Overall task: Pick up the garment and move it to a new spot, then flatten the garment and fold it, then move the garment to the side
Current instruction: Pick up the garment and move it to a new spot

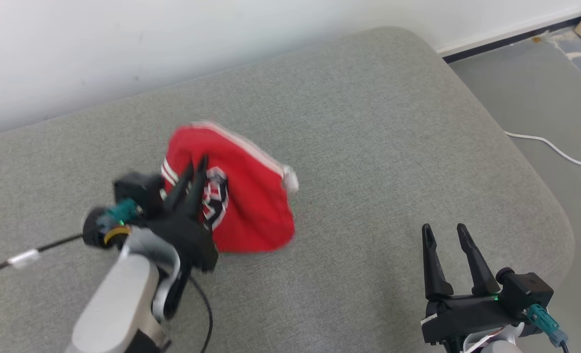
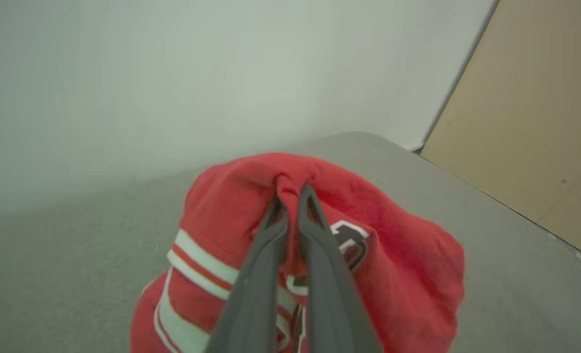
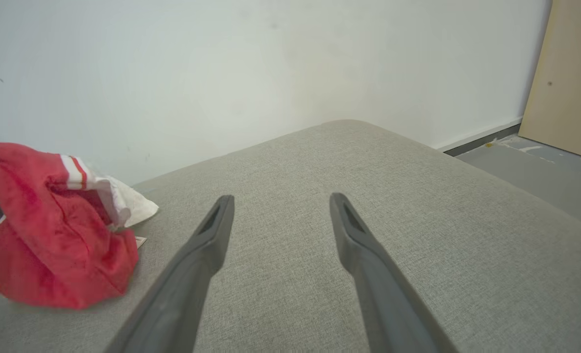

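Observation:
The garment (image 1: 246, 196), a bright red jersey with white stripes and black lettering, hangs bunched from my left gripper (image 1: 195, 169) over the grey cushion (image 1: 368, 147). In the left wrist view both fingers pinch a fold of red fabric (image 2: 290, 181) at their tips, and the garment (image 2: 408, 264) drapes down around them. My left gripper (image 2: 291, 193) is shut on it. In the right wrist view the garment (image 3: 50, 235) shows at the left as a lifted red bundle with a white part beside it. My right gripper (image 1: 446, 230) stands open over bare cushion at the lower right, its fingers (image 3: 216, 220) spread wide.
The cushion's rounded edge drops to a grey floor (image 1: 540, 88) on the right, where a white cable (image 1: 555, 149) lies. A white wall (image 1: 123, 39) runs behind. A tan board (image 3: 572, 73) leans at the far right. A black cable (image 1: 25, 255) trails from my left arm.

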{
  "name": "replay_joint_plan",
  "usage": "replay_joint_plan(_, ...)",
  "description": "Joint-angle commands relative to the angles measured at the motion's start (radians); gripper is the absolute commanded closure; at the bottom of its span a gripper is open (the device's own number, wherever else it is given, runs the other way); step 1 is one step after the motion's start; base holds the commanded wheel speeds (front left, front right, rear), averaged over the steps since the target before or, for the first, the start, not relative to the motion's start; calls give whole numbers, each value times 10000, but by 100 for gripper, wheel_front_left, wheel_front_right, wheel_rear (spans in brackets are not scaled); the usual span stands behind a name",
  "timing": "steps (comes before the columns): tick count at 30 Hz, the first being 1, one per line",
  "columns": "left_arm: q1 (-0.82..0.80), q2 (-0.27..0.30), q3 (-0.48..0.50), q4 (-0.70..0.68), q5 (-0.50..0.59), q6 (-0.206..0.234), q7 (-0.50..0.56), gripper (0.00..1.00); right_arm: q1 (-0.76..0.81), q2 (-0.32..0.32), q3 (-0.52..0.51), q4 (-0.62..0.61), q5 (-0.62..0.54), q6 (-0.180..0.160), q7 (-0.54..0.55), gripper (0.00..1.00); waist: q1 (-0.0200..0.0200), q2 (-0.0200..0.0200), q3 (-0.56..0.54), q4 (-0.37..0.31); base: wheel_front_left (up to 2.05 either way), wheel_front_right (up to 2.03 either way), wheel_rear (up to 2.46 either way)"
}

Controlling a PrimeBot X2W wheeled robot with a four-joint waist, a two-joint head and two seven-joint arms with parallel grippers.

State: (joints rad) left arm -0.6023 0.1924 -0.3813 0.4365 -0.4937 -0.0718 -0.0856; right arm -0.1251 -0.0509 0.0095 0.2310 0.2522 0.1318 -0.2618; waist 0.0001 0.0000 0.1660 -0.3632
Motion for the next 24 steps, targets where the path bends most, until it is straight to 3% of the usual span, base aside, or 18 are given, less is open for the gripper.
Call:
replay_joint_plan(1, 149, -31, -203, 586, 86, -97, -80, 100, -55, 13, 50, 14, -3, -21, -47, 0, -1, 0, 5, -50, 0, 0, 0)
replay_joint_plan(2, 112, -64, -285, 891, 161, -147, -177, 58, -61, 14, 77, 20, -18, -21, -47, 0, -1, 0, -17, -38, 0, 0, 0)
replay_joint_plan(3, 94, -123, -417, 1162, 239, -160, -312, 0, -65, 14, 86, 11, -32, -21, -47, 0, -1, 0, -57, -3, 0, 0, 0)
replay_joint_plan(11, -296, -154, -276, 1468, 312, -221, -1512, 0, 266, 10, 54, -64, -130, -21, -45, 0, -1, 0, -775, 734, 0, 0, 0)
replay_joint_plan(24, 1728, 1346, 291, -1284, 667, 463, -1760, 0, 790, 11, -112, -251, -299, -21, -35, 0, -1, 0, -1614, 2405, 0, 0, 0)
